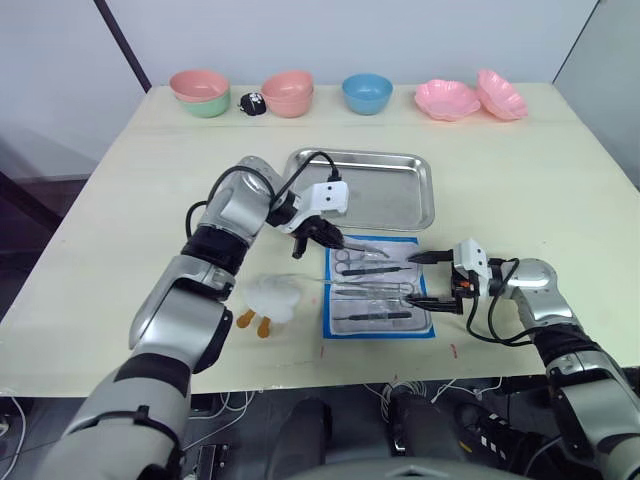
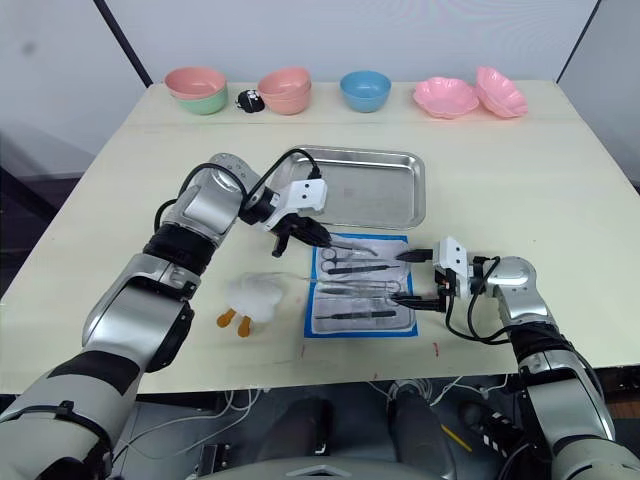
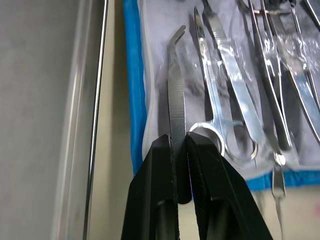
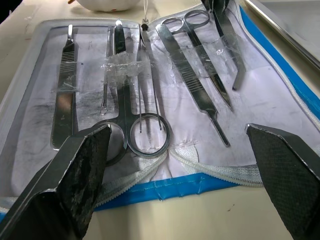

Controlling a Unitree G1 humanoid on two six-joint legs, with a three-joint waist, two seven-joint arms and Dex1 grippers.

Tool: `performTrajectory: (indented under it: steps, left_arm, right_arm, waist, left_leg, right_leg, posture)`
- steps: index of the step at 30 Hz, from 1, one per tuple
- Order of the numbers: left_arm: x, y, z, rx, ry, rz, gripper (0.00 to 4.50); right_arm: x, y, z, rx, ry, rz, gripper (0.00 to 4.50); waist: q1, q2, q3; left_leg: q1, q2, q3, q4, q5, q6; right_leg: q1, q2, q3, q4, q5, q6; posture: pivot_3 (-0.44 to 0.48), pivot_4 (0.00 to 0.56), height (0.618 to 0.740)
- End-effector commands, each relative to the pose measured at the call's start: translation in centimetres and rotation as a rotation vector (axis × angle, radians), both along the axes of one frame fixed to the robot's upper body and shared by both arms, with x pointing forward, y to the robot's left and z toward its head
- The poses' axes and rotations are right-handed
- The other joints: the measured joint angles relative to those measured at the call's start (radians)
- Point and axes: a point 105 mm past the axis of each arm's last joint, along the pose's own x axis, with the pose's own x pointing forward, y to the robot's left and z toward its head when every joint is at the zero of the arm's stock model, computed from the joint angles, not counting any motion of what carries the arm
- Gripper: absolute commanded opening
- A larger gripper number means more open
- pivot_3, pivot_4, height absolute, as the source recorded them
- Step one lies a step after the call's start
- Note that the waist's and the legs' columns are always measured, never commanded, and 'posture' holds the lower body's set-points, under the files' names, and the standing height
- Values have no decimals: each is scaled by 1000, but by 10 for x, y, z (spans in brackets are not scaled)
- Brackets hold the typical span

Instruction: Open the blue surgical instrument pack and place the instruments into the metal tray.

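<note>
The metal tray (image 1: 410, 205) lies just behind the opened blue pack (image 1: 380, 285), near the bench's middle. The left hand (image 3: 179, 150) grips bent tweezers (image 3: 176, 90) pointing along the tray's near rim; the right hand (image 1: 436, 278) gapes at the pack's right edge.

Left tool (image 3: 179, 150) clamped, right tool (image 4: 182, 150) agape

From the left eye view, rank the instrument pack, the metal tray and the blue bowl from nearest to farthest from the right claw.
1. The open blue surgical instrument pack, right at the right claw, on its left.
2. The metal tray, beyond the pack, toward the table's middle.
3. The blue bowl, at the table's far edge.
</note>
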Motion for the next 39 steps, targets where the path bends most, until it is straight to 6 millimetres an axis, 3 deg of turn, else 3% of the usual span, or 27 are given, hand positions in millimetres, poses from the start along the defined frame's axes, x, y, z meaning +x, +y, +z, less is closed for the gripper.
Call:
performTrajectory:
  steps: [1,19,28,34,39]
  left_arm:
    - [-2,4,12,-14,-25,-7,61]
    - [-10,37,17,2,-11,61,61]
    - [-17,46,35,-49,-25,46,61]
    - [-17,40,59,-232,-34,104,61]
    - [4,34,75,-432,-124,295,61]
  right_arm:
    - [-16,-2,-42,-126,130,12,4500]
    - [-16,-1,-42,-124,132,11,4500]
    - [-16,-2,-42,-126,133,11,4500]
    - [-17,-2,-43,-127,132,11,4500]
    - [-18,-3,-43,-125,132,11,4500]
  waist:
    - [0,0,0]
    - [-1,0,0]
    - [-1,0,0]
    - [0,0,0]
    - [0,0,0]
  left_leg:
    - [0,0,0,0,0,0]
    - [1,0,0,-1,0,0]
    - [1,1,0,-2,0,0]
    - [1,1,1,-2,0,0]
    - [1,2,0,-2,0,0]
  right_leg:
    - [0,0,0,0,0,0]
    - [0,0,1,0,0,0]
    - [0,0,1,0,0,0]
    - [0,0,1,0,0,0]
    - [0,0,0,0,0,0]
  posture:
    - [0,150,740]
    - [0,150,740]
    - [0,150,740]
    - [0,150,740]
    - [0,150,740]
